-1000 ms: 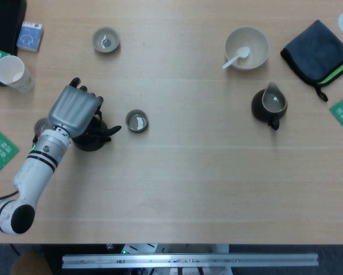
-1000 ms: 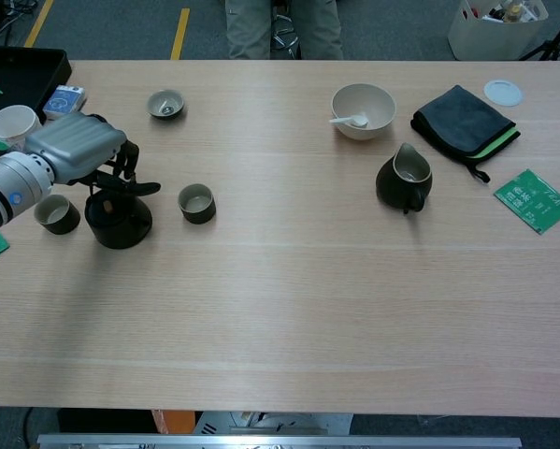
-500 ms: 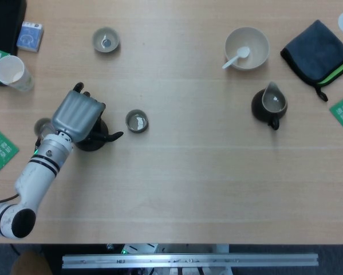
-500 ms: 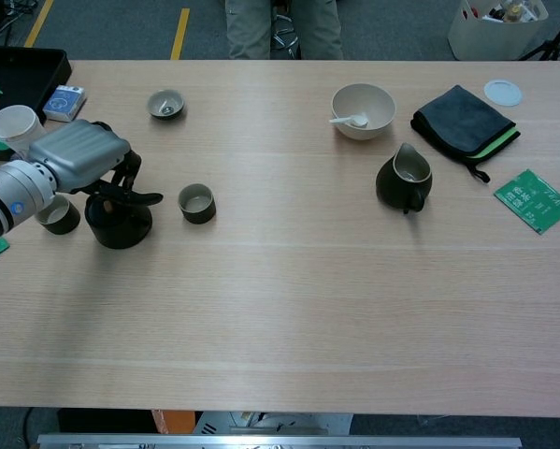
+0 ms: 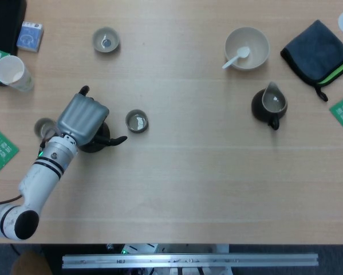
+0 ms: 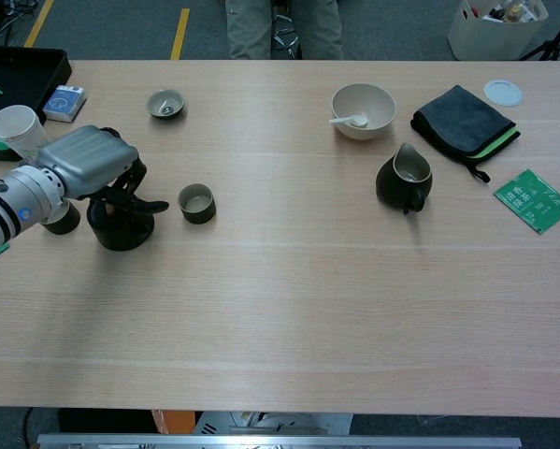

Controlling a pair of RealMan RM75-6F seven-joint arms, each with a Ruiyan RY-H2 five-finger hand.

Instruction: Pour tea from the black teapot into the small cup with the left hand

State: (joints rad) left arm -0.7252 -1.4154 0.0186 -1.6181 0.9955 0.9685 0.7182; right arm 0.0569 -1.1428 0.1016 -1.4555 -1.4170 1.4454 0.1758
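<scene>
Shifted rightward, the left hand (image 6: 91, 161) grasps the squat black teapot (image 6: 119, 227) beside the small cup (image 6: 196, 202).

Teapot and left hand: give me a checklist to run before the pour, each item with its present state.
1. Left hand on the teapot: ok, it lies over the top of the pot.
2. Grip firm: cannot tell, the hand hides where the fingers meet the pot.
3. Teapot standing on the table: ok, it stands upright in the chest view.
4. Small cup upright and apart from the pot: ok, it stands just right of the pot with a bare gap between them.
5. Path from pot to cup free: ok, only one finger of the hand reaches toward the cup.
6. Right hand out of the way: ok, neither view shows it.
</scene>
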